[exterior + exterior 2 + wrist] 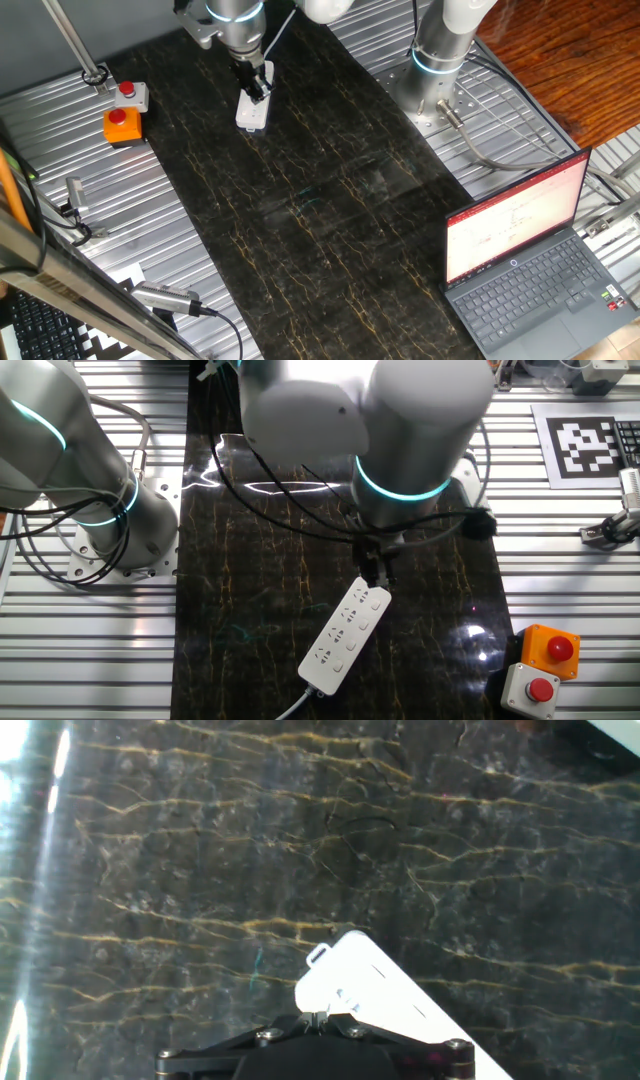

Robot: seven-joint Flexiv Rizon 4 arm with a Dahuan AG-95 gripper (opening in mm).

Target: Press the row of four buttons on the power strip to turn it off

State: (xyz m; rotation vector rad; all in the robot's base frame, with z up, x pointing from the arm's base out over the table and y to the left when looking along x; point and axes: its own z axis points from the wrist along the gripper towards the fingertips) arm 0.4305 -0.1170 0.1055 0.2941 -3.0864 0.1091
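The white power strip lies slantwise on the dark marble-patterned mat, its cord leaving at the near end. The other fixed view shows it as a short white bar under the hand. My gripper points straight down over the strip's end. In the hand view the two fingertips touch each other, so the gripper is shut with nothing held. The tips sit at or above the strip's surface; contact cannot be told. The row of four buttons shows only as faint pale marks along the strip's face.
An orange box with a red button and a grey box with a red button stand beside the mat. An open laptop sits at one corner. A second arm's base stands on the ribbed metal table.
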